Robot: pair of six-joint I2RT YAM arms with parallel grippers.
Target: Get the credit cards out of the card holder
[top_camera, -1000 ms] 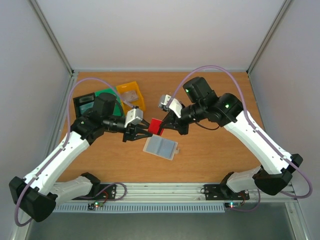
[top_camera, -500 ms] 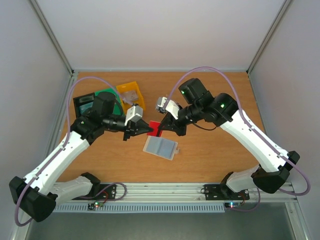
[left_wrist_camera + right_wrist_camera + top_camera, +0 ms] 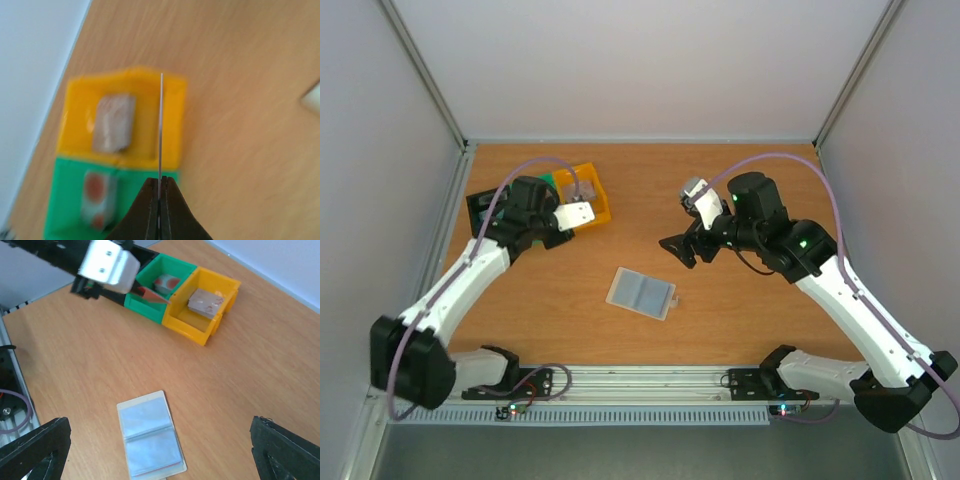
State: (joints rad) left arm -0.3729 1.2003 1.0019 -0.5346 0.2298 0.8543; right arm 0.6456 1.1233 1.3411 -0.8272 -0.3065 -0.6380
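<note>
The card holder (image 3: 642,292), a pale blue-grey two-pocket sleeve, lies flat mid-table, also in the right wrist view (image 3: 150,435); its pockets look bluish, with a thin red line at one end. My left gripper (image 3: 570,222) is shut on a reddish credit card (image 3: 150,294) above the green and yellow bins; in the left wrist view the card (image 3: 161,125) shows edge-on as a thin line rising from the closed fingertips (image 3: 160,182). My right gripper (image 3: 678,250) hangs wide open right of the holder, nothing in it (image 3: 160,440).
A yellow bin (image 3: 592,197) holding a grey block (image 3: 205,301) stands back left. Beside it are a green bin (image 3: 160,282) holding a white-and-red item and a black bin (image 3: 483,207). White walls enclose the table on three sides.
The left gripper closed on the red card and the right gripper let it go and opened wide. The left arm carried the card back-left over the bins; the right arm drew back right.
</note>
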